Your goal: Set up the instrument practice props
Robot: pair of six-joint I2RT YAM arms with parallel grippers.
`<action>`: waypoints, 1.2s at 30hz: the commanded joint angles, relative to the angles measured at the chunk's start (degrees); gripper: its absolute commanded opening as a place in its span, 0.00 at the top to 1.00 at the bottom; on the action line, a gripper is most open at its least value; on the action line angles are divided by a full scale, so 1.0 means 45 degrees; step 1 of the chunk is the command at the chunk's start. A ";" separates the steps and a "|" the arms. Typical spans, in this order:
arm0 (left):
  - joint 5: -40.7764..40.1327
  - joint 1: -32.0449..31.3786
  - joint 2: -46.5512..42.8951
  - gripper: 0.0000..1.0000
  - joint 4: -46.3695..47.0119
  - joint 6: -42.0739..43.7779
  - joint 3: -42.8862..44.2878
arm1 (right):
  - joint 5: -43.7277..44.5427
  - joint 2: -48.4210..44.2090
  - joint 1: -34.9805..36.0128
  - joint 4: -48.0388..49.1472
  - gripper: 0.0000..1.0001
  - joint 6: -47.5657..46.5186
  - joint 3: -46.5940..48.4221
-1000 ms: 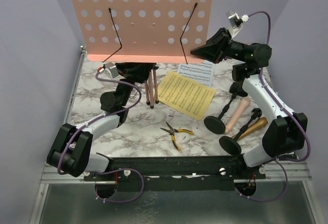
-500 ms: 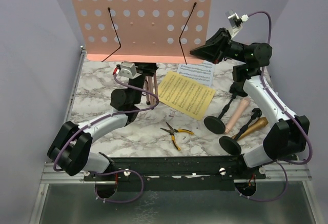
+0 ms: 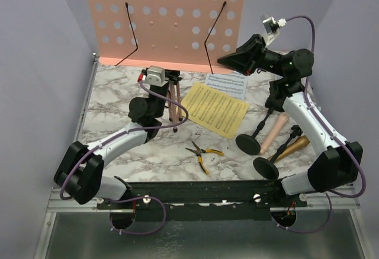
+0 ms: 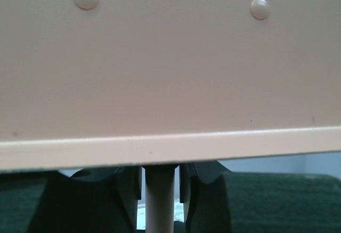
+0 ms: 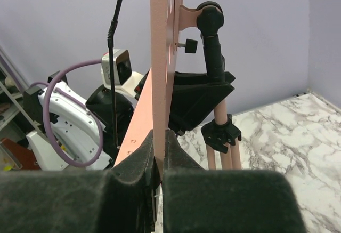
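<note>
Setup was early: jaws of the right gripper (image 5: 158, 163) pinched the perforated desk (image 5: 160, 57); those of the left gripper (image 4: 161, 190) flanked the rack pole (image 4: 160, 206), grip unclear; yellow page (image 3: 214, 109) lay apart from both, unplaced.

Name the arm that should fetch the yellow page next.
Right, probably: the yellow page lies on its side, below the right gripper pinching the desk; the left gripper straddles the pole.

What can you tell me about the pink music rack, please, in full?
The pink music rack stands upright at the back of the table. Its metal-looking desk has rows of round holes, a bottom lip and two black wire page holders. Behind, a black knobbed joint joins it to a pink pole above bunched tripod legs. The right gripper pinches the desk's edge; the left gripper flanks the pole under the lip.
</note>
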 commanded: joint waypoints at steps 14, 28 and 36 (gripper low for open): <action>0.2001 -0.0318 -0.2801 1.00 -0.1231 0.0973 -0.1390 | 0.4335 -0.2455 0.0622 -0.6797 0.25 -0.3107 0.0694; 0.1088 -0.0313 -0.3450 1.00 -0.1424 0.0911 -0.1570 | 0.9006 -0.7384 0.0614 -1.2602 0.00 -0.6439 -0.0372; 0.1042 -0.0079 -0.3741 1.00 -0.1491 -0.0019 -0.1549 | 1.2288 -0.9729 0.0615 -0.8052 0.00 -0.6724 -0.6953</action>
